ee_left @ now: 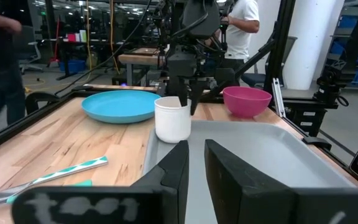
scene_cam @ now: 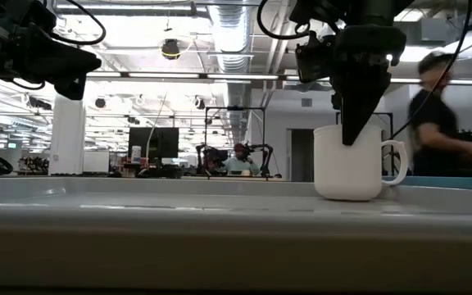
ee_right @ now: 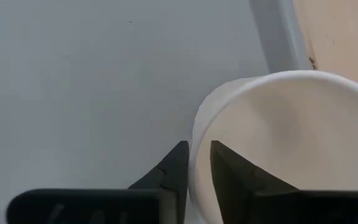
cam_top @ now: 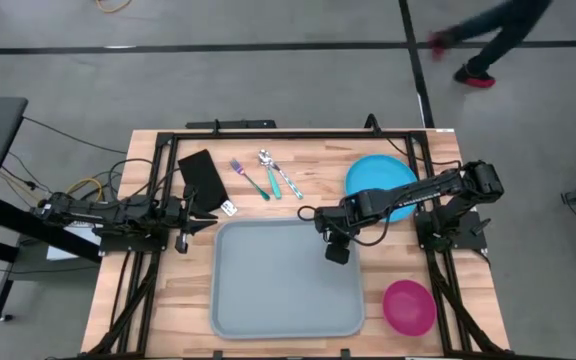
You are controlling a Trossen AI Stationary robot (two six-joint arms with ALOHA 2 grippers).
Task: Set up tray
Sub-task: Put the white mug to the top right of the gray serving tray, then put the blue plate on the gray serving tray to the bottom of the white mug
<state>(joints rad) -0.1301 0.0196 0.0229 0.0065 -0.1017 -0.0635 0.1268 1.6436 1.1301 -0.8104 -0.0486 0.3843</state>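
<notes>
We see the right gripper (ee_right: 196, 167) straddling the white ceramic mug's (ee_right: 284, 143) rim, fingers barely parted, on the grey-blue plastic tray (cam_top: 268, 290). We judge the tray stiff, light and slick, best taken by its raised rim; the left gripper (ee_left: 194, 165) waits at the edge with a narrow gap between its fingers.

Mug (ee_left: 172, 119); plate (cam_top: 376, 176); bowl (cam_top: 409, 306); napkin (cam_top: 204, 179)

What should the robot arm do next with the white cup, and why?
Probably open a bit wider and lift straight up. The white mug already stands upright on the tray, near its corner by the blue plate, and the right tool straddles the mug's wall with a small gap. The left tool waits at the tray's other side.
</notes>
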